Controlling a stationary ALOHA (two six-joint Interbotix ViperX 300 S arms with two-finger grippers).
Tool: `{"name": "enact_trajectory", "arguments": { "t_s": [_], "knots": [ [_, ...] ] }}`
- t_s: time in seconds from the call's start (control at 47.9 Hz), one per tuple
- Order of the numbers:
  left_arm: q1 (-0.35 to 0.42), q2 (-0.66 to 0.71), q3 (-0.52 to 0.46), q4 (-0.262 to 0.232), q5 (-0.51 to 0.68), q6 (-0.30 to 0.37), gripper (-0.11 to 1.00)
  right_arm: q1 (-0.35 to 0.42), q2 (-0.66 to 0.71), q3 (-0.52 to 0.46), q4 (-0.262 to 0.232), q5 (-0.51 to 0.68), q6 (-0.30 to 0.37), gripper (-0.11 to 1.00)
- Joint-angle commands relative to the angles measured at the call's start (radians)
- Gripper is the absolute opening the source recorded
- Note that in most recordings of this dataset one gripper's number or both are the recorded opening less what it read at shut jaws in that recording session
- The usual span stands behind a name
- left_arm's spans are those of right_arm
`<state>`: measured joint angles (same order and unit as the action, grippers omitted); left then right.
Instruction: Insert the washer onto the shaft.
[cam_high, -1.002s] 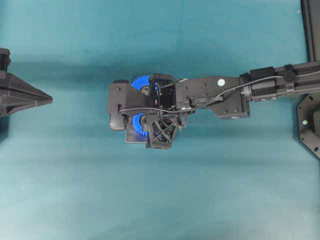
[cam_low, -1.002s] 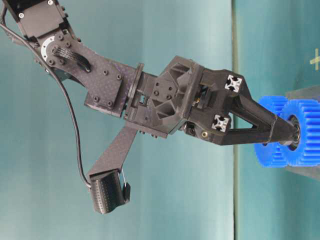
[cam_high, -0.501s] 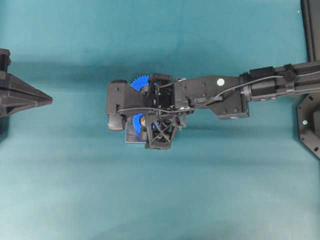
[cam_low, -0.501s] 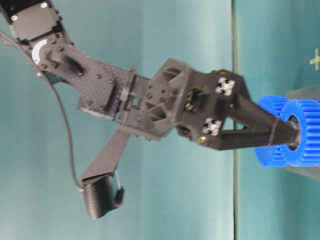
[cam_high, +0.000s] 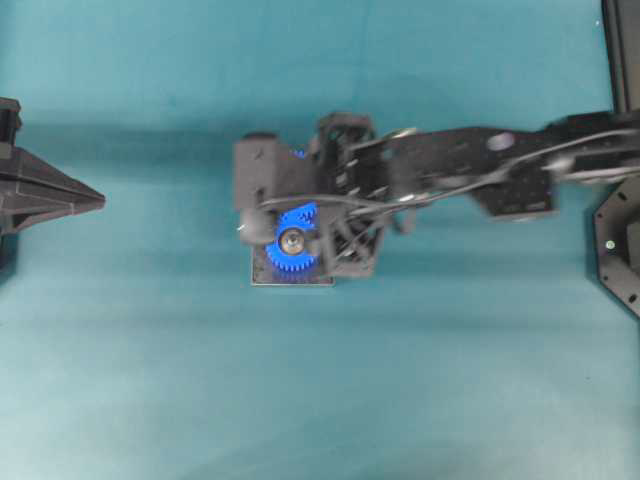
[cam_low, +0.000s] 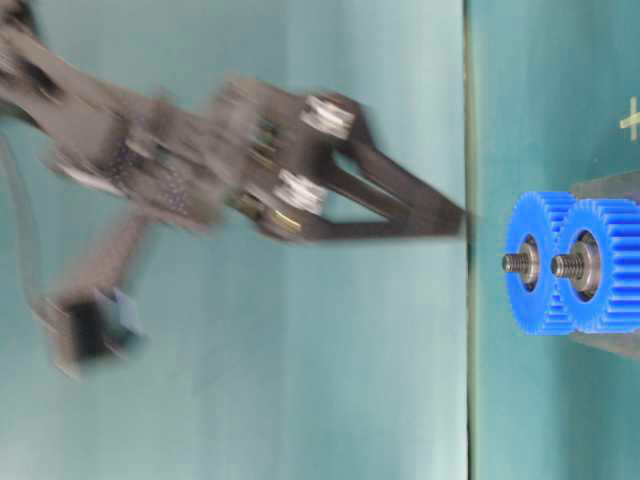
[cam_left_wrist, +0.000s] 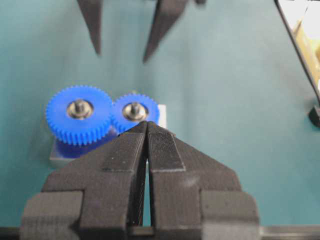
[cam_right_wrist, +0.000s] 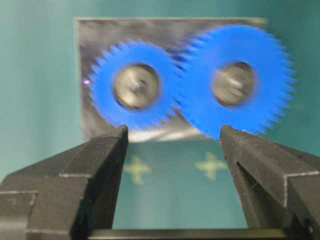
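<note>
Washer: I make out a grey metal ring seated at the hub of each blue gear, round a short threaded shaft; too small to say which ring is the task's washer, and I see none loose on the table. Both shafts stand upright from the grey base plate, long axes vertical. Small gear and large gear sit meshed side by side.

My right gripper has its jaws spread wide, nothing between them. From its wrist camera the gears lie straight ahead, just beyond the fingertips; the table-level view shows the tips apart from the shaft ends, above them, arm blurred with motion.

My left gripper is pressed shut, empty, parked at the table's left edge, well apart.

Right arm is by far the nearer. My read: washer placed, task near done.
</note>
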<state>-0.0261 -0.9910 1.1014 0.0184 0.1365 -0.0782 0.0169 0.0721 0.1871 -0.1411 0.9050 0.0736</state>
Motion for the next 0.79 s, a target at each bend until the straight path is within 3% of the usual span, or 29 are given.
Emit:
{"name": "enact_trajectory", "arguments": {
  "t_s": [0.0,0.439,0.773],
  "knots": [
    [-0.002,0.003,-0.023,0.003,-0.006,0.003,0.01,-0.009,-0.077,0.009,-0.005,-0.002,0.000,0.77],
    [-0.002,0.003,-0.017,0.003,-0.011,0.003,0.01,-0.025,-0.250,0.189,-0.011,-0.005,0.023,0.77],
    [-0.002,0.003,-0.017,0.003,-0.014,0.003,0.01,-0.025,-0.368,0.296,-0.094,-0.009,0.094,0.77]
  ]
}}
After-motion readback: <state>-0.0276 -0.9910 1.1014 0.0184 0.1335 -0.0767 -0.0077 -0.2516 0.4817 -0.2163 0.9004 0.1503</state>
